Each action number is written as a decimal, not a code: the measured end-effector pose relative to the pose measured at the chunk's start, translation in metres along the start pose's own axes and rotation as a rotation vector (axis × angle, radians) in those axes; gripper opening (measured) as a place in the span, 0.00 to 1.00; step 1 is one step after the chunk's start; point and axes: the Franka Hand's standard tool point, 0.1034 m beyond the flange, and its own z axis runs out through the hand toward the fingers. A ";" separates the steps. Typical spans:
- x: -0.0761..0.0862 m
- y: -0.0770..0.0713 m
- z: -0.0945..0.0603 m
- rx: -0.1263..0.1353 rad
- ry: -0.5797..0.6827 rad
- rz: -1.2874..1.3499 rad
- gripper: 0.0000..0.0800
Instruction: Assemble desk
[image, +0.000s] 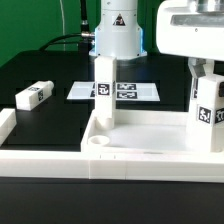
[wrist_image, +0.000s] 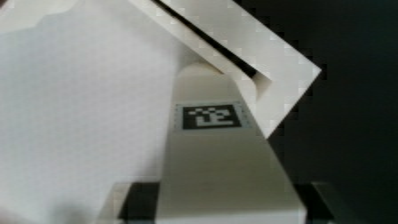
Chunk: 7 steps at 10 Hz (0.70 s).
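Your arm comes down at the exterior view's right, wrist aimed straight at the dark surface (image: 55, 70). Its end effector (image: 205, 66) is closed narrowly on the top of the held leg (image: 207, 108), which is upright over the right end of the desk top (image: 150, 135). You cannot tell whether that leg touches the top. All parts are smooth white plastic. The top is a shallow rectangular tray with a round recess, and the legs are square-section posts with black-and-white tags. You can count four legs: the held leg, one standing behind it, the standing leg (image: 104, 92) at the tray's left corner, and the loose leg (image: 33, 95) lying well apart. The flat marker board (image: 126, 90) lies behind.
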 end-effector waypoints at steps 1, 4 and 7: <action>-0.001 0.000 0.000 0.003 -0.010 0.125 0.36; -0.001 0.000 0.000 0.006 -0.021 0.359 0.36; -0.002 0.000 0.001 0.006 -0.026 0.421 0.36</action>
